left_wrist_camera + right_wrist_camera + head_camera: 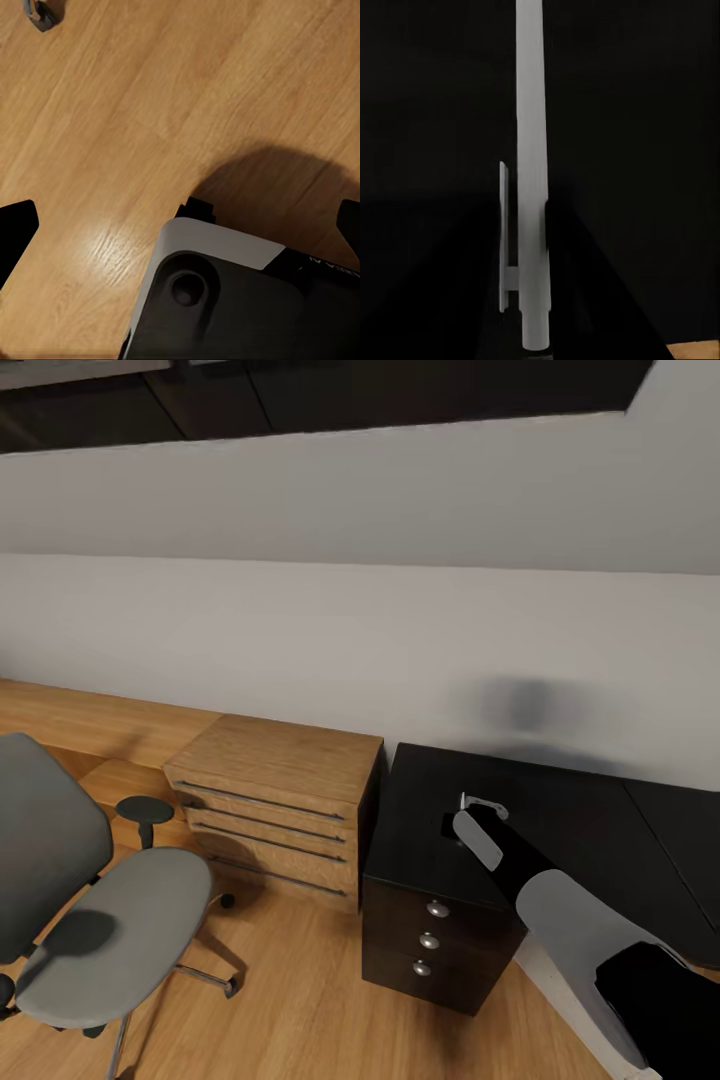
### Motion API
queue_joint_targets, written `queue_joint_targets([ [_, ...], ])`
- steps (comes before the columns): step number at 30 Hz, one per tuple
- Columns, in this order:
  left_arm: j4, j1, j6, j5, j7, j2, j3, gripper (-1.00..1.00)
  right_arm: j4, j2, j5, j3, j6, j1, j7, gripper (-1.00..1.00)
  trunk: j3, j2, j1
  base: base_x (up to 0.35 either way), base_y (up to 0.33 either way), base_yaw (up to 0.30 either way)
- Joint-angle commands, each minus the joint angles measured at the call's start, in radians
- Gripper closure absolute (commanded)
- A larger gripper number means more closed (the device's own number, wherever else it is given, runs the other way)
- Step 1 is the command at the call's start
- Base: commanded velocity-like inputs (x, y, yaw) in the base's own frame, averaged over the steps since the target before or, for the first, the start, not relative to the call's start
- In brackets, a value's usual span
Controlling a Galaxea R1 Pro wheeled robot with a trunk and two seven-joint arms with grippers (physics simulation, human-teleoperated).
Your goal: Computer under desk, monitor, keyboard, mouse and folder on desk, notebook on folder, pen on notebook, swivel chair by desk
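Pen is my best reading of the slim pale grey stick (531, 150) with a flat clip along its side that runs straight down the middle of the right wrist view, against the glossy black top of the desk (580, 810). From that view I cannot tell whether it lies on the top or is being held, because the fingers are lost in the black around it. In the head view my right arm reaches out over the near corner of the desk, and the right gripper (480, 812) sits low over the top with a small pale piece at its tip; whether it is clenched or released I cannot tell. The left gripper (180, 225) hangs over the oak floor (150, 112) beside the robot's base (225, 300), its two dark fingertips (15, 225) spread wide apart with nothing between them. The swivel chair (100, 920) stands on the floor well apart from the desk, to its left. The light oak dresser (280, 790) sits against the pale wall (360, 630), just beside the desk's stack of dark drawers (430, 940) with round silver knobs.
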Motion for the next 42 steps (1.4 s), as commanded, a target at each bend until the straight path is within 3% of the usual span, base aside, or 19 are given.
queue_joint_targets([
  [1, -0.001, 0.0, 0.004, 0.008, 0.004, -0.001, 0.002, -1.0, -0.002, -0.01, -0.032, 0.008, 0.002, -0.001, -0.007, 1.0, 0.002, 0.006, -0.004, 0.0, 0.0, -0.131],
  [6, 0.0, 0.0, 0.004, 0.008, 0.004, -0.001, 0.002, -1.0, -0.002, -0.029, -0.085, 0.009, 0.0, -0.001, -0.007, 1.0, 0.021, 0.041, -0.023, 0.0, 0.0, -0.195],
  [10, 0.001, 0.0, 0.0, 0.008, 0.004, -0.002, 0.002, -1.0, -0.002, -0.033, -0.094, 0.009, -0.002, -0.001, -0.007, 1.0, 0.036, 0.069, -0.038, 0.0, 0.0, -0.231],
  [17, 0.019, 0.0, -0.08, 0.009, 0.004, -0.002, 0.002, -1.0, 0.0, -0.034, -0.097, 0.008, -0.004, -0.001, -0.011, 1.0, 0.062, 0.118, -0.065, 0.0, 0.0, -0.241],
  [21, 0.024, 0.0, -0.093, 0.009, 0.003, -0.003, 0.001, -1.0, 0.0, -0.034, -0.097, 0.008, -0.007, -0.001, -0.021, 1.0, 0.077, 0.146, -0.08, 0.0, 0.0, -0.244],
  [28, 0.026, 0.0, -0.099, 0.009, 0.004, -0.004, 0.001, -1.0, 0.001, -0.034, -0.097, 0.006, -0.01, -0.001, -0.038, 1.0, 0.081, 0.146, -0.08, 0.0, 0.0, -0.26],
  [32, 0.03, 0.0, -0.198, 0.009, 0.006, -0.004, -0.002, -1.0, 0.001, -0.035, -0.097, 0.006, -0.011, -0.001, -0.039, 1.0, 0.084, 0.146, -0.08, 0.0, 0.0, -0.271],
  [42, 0.032, 0.0, -0.241, 0.009, 0.007, -0.005, -0.037, -1.0, 0.006, -0.054, -0.098, 0.007, -0.051, -0.001, -0.04, 1.0, 0.09, 0.146, -0.08, 0.0, -0.128, -0.273],
])
